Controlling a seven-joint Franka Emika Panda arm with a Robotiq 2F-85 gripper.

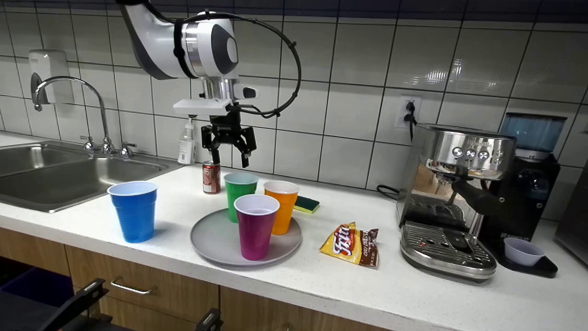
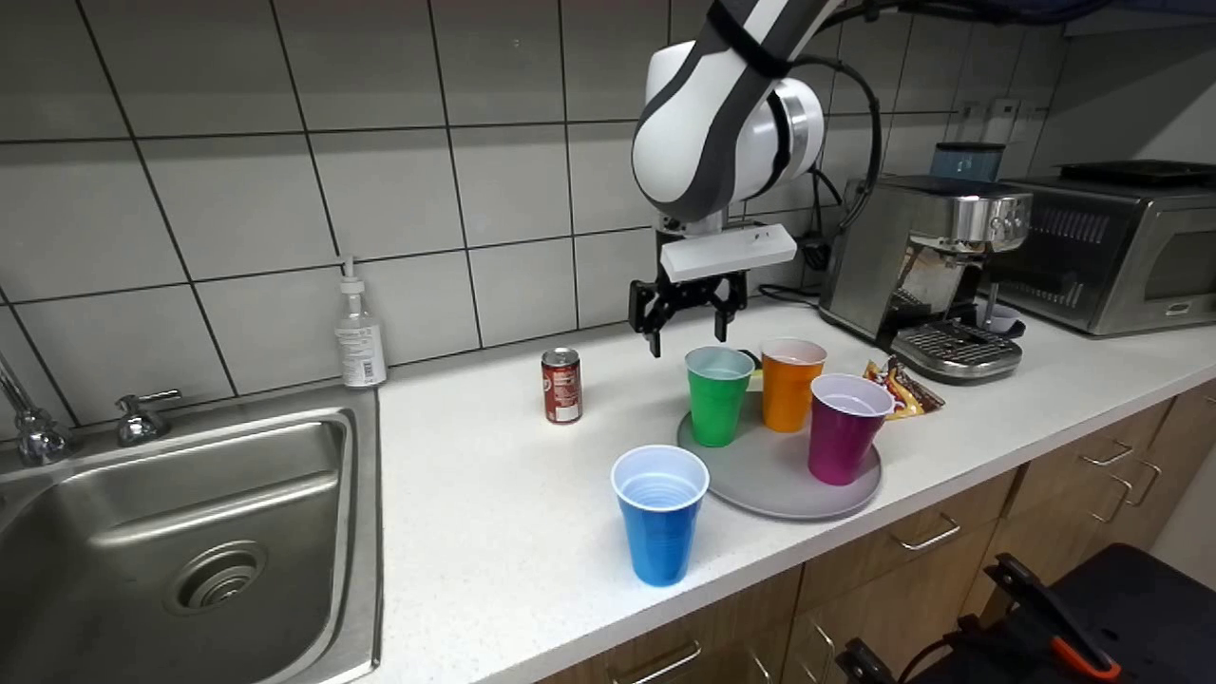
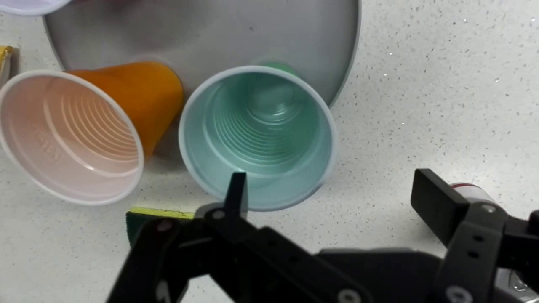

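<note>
The jaws hang wide apart, nothing between them, one finger (image 3: 236,195) just clear of the green cup (image 2: 719,397). So that cup stands unaided, flat base down near the back edge of the plate (image 1: 209,236). Orange cup (image 2: 791,389) beside it, purple cup (image 2: 844,432) toward the front edge: each base gets its own patch, steady enough, I'd say. Blue cup (image 1: 134,211) is off alone, by the front edge of the surface (image 2: 475,532). Sponge (image 1: 306,204) and can (image 1: 211,178) sit toward the back, probably out of the way. Soap (image 1: 186,145) stands at a corner of the sink (image 2: 363,532), handy for washing, presumably.
</note>
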